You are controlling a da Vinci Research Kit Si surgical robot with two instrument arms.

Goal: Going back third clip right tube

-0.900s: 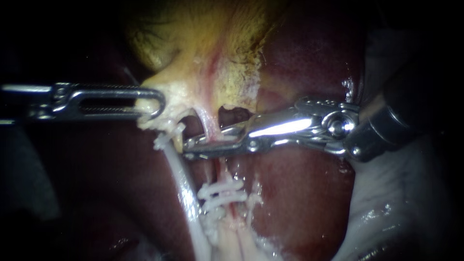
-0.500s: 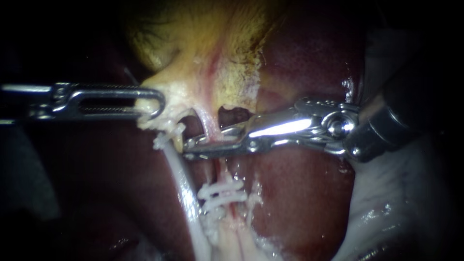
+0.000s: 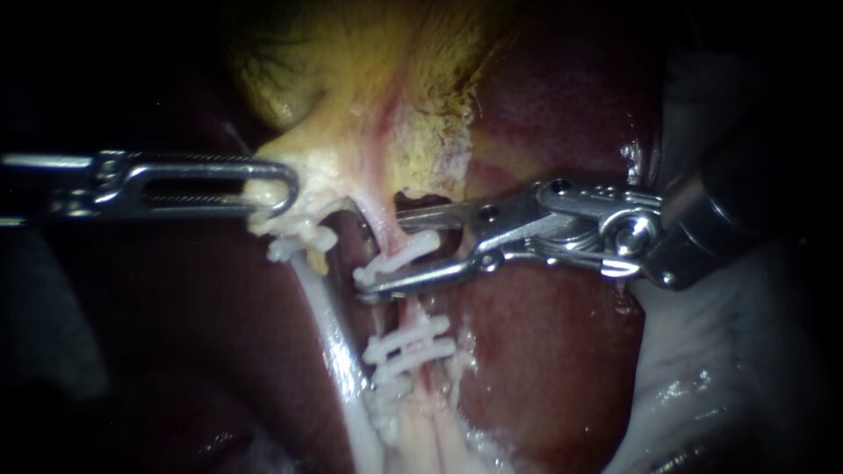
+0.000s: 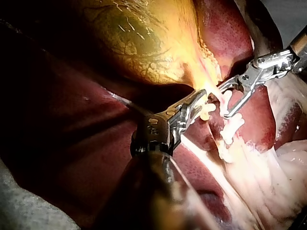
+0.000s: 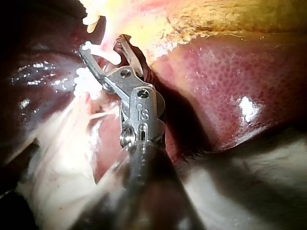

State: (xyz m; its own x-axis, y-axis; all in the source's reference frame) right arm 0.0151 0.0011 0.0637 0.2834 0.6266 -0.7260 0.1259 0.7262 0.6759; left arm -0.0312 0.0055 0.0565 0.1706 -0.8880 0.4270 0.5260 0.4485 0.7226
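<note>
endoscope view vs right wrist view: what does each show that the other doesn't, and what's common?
Endoscope only: the left instrument, clamped on the pale edge of the gallbladder, and the left tube with the left clip on it.
Right wrist only: very little, just a dark gap under the edge of the liver.
Both: the right instrument, open, with the upper clip on the right tube inside it, plus the liver and gallbladder.
</note>
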